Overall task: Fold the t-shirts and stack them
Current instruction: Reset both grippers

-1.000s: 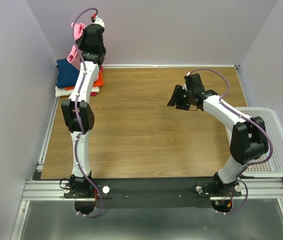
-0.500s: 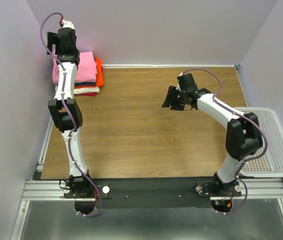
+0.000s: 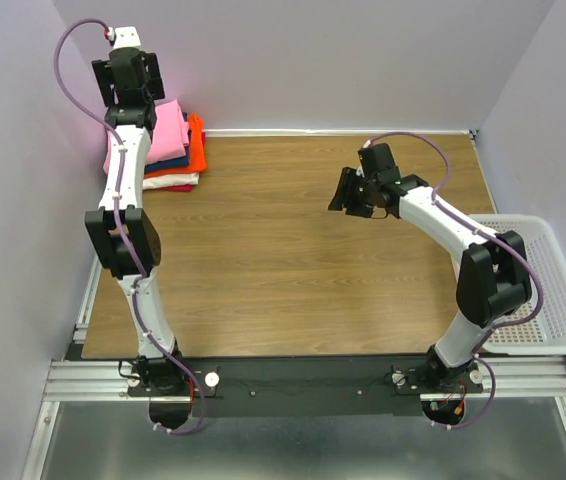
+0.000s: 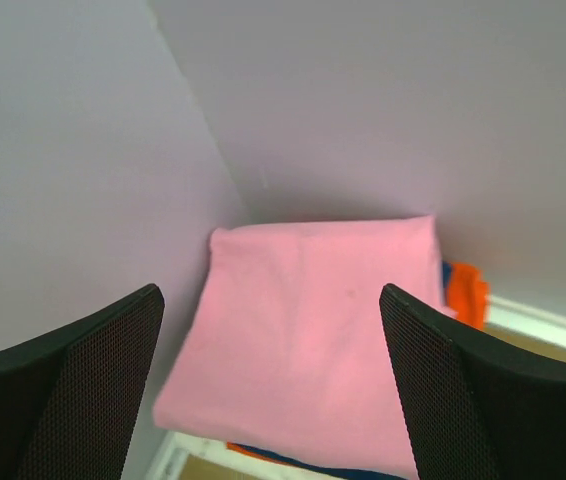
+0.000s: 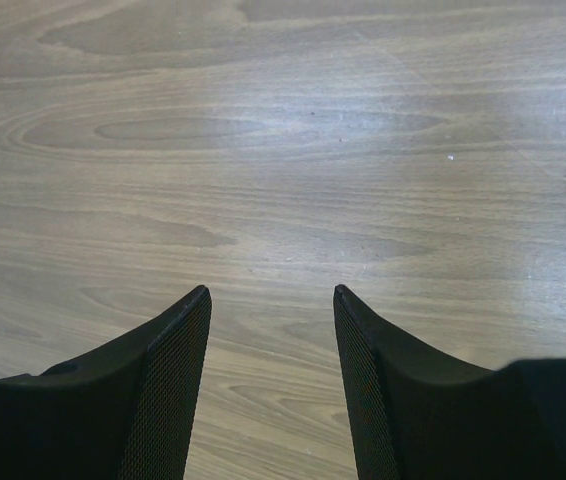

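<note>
My left gripper (image 4: 271, 300) hangs high over the far left corner of the table (image 3: 283, 260), close to where the two walls meet. Its jaws are spread wide and nothing is between them. Straight below it, in my left wrist view, lies the pink t-shirt (image 4: 313, 350), folded into a flat, smooth rectangle. It is the top layer of the pile in that corner and nothing of mine touches it.

Under it, an orange t-shirt (image 3: 197, 150) sticks out on the right side, a navy blue t-shirt (image 3: 170, 164) shows as a dark band at the near edge, and a red t-shirt (image 3: 175, 181) lies lowest of the layers I can make out. The layers sit roughly square on one another, the pink one covering most of what is beneath.

My right gripper (image 5: 270, 290) is well apart from the pile, over the right middle of the table. Its fingers point down at bare wood, parted by a moderate gap and holding nothing. The white mesh basket (image 3: 553, 300) stands at the table's right edge, beside my right arm
</note>
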`<act>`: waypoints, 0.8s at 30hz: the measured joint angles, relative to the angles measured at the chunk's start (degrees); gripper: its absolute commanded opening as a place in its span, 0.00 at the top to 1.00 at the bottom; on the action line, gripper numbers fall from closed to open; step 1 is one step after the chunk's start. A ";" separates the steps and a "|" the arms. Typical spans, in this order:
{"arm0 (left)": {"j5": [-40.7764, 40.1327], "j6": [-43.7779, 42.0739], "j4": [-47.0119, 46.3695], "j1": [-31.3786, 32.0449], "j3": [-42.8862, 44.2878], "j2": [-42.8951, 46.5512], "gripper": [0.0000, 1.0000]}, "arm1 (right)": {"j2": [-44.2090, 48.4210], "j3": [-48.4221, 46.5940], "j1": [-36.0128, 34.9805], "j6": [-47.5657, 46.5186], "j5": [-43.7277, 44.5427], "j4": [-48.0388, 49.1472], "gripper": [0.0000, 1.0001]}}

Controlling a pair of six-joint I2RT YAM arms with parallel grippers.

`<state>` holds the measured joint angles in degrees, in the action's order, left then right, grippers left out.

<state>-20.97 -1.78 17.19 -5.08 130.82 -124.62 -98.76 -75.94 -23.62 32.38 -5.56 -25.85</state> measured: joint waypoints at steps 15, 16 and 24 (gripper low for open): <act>11.93 23.06 -8.92 21.75 -49.22 36.48 0.04 | 10.23 -1.01 0.00 -1.01 5.16 -0.37 0.40; 12.15 23.41 -9.03 23.56 -50.88 37.44 0.04 | 11.58 -0.83 0.00 -1.01 5.97 -0.42 0.40; 12.52 22.80 -9.57 32.24 -63.34 48.89 0.04 | 21.64 3.93 0.00 -0.87 12.28 0.42 0.40</act>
<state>-8.45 21.02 7.62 27.16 67.48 -75.72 -77.12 -72.01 -23.62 31.51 6.72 -25.43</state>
